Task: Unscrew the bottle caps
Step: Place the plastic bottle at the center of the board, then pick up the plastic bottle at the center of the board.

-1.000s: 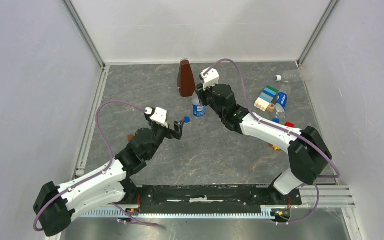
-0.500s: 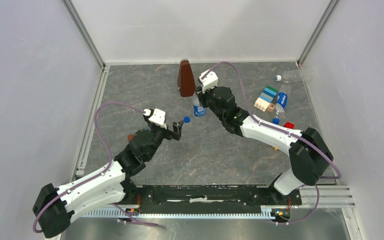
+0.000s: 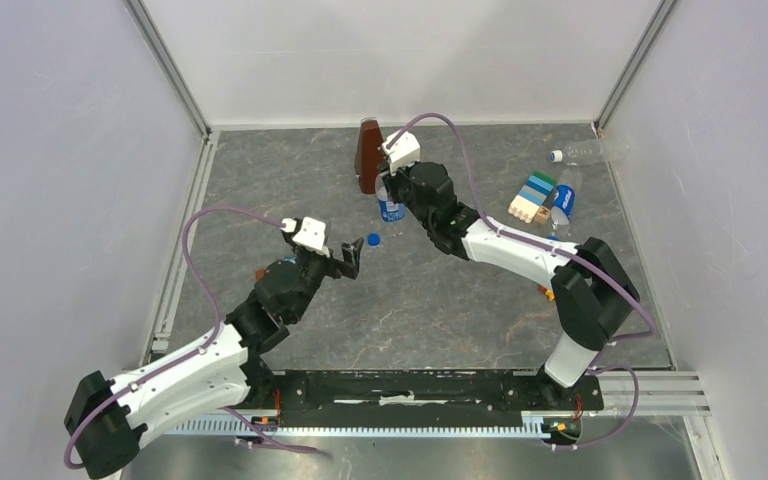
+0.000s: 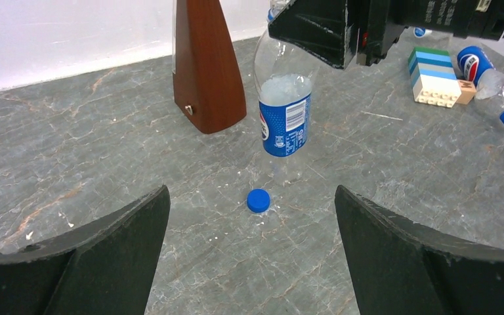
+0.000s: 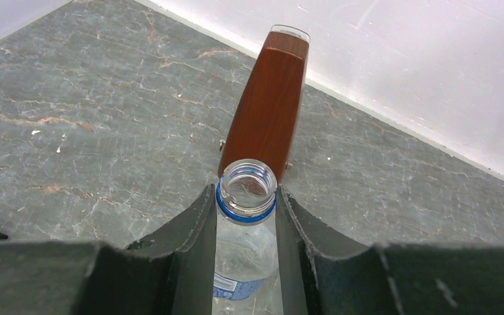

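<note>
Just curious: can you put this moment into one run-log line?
left tool: open, empty | right tool: shut on bottle neck | bottle: uncapped, upright | blue cap: loose on table

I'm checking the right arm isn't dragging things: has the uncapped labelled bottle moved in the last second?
Yes. The bottle, clamped in the right gripper, has shifted left and farther back, closer to the brown metronome.

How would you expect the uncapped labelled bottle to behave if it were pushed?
The bottle looks clear and thin-walled, so probably light and easily dented. Tall and narrow, it would likely tip once the right end effector, shut on its neck, lets go.
</note>
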You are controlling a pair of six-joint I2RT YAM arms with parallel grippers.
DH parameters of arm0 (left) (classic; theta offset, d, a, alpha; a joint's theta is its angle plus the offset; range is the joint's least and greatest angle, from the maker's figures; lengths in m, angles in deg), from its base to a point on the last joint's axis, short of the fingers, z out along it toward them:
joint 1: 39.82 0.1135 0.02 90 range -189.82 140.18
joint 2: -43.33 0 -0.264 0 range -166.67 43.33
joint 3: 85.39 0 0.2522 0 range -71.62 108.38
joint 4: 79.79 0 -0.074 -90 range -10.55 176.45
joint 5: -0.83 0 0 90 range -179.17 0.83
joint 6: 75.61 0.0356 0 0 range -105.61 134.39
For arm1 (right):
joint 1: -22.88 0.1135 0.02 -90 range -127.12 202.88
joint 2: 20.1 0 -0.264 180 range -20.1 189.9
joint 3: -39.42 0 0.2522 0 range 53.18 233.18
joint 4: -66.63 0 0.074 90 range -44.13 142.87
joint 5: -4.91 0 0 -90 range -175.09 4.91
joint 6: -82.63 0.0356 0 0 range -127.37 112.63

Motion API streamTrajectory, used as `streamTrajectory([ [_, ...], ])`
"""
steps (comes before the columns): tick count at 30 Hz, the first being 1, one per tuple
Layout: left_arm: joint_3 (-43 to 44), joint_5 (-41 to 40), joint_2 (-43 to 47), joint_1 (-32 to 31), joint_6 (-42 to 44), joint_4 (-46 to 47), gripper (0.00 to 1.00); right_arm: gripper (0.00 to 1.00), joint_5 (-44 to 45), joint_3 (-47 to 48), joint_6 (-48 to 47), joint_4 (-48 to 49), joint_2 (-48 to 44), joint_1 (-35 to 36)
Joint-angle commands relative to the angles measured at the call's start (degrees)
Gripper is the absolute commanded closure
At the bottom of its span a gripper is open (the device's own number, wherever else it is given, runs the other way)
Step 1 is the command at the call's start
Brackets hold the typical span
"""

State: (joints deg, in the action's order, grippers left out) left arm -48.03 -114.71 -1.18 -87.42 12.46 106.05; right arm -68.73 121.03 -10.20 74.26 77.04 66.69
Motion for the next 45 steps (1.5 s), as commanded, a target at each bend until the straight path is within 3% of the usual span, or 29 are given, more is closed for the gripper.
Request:
streamTrajectory([
  [1, -0.45, -2.64, 1.65, 0.53, 0.17, 1.63, 0.0, 0.76, -2.71, 1.32, 1.32, 4.37, 1.49, 0.12],
  [8, -1.01, -2.76, 1.71, 0.75, 0.02, 2.02, 0.0, 0.73, -3.1, -0.35, 1.61, 6.67, 1.87, 0.18],
  [34, -1.62, -1.42, 1.11, 1.1, -0.97, 1.63, 0.0, 0.29, -3.72, -0.84, 1.43, 4.5, -0.9, 0.1],
  [45, -1.8, -1.49, 0.76, 1.28, -1.14, 1.59, 0.0, 0.21, -5.7, -1.65, 0.79, 2.79, -4.15, 0.13],
])
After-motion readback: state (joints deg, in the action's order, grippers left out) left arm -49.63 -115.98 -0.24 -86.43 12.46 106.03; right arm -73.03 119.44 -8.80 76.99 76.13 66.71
